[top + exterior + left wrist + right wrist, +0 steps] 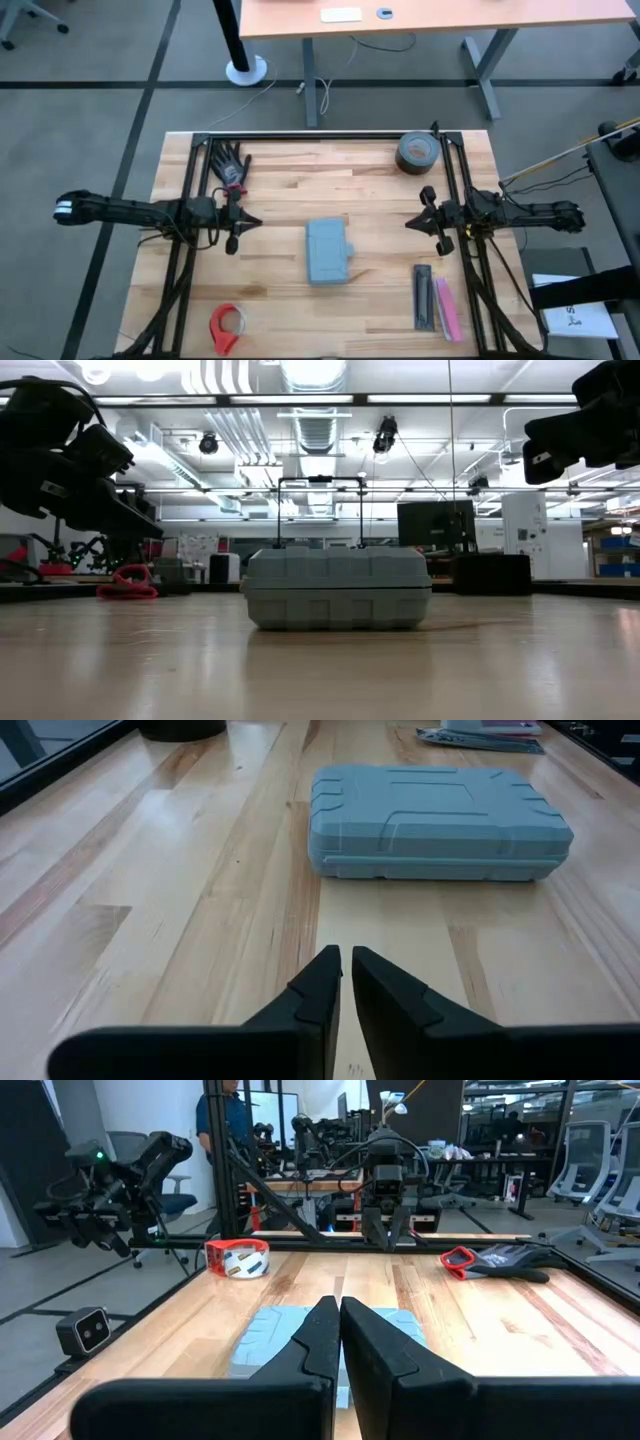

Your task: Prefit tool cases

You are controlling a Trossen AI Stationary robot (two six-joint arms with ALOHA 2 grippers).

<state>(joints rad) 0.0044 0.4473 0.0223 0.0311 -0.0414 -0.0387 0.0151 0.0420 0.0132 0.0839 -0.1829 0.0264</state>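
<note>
The tool case (328,250), a flat blue-grey plastic box, lies closed on its broad side in the middle of the wooden table (280,190); it also shows in the low view (338,589) and in both wrist views (435,820) (262,1342). My left gripper (252,222) hovers shut at the table's left side, pointing at the case (346,956). My right gripper (412,222) hovers shut at the table's right side, pointing level over the case (338,1304). Neither gripper touches anything.
A roll of dark tape (417,152) sits at the far right corner, a black glove (232,165) at the far left, a red tape dispenser (227,328) near left. A black bar (424,296) and a pink bar (448,308) lie near right. Black frame rails border the table.
</note>
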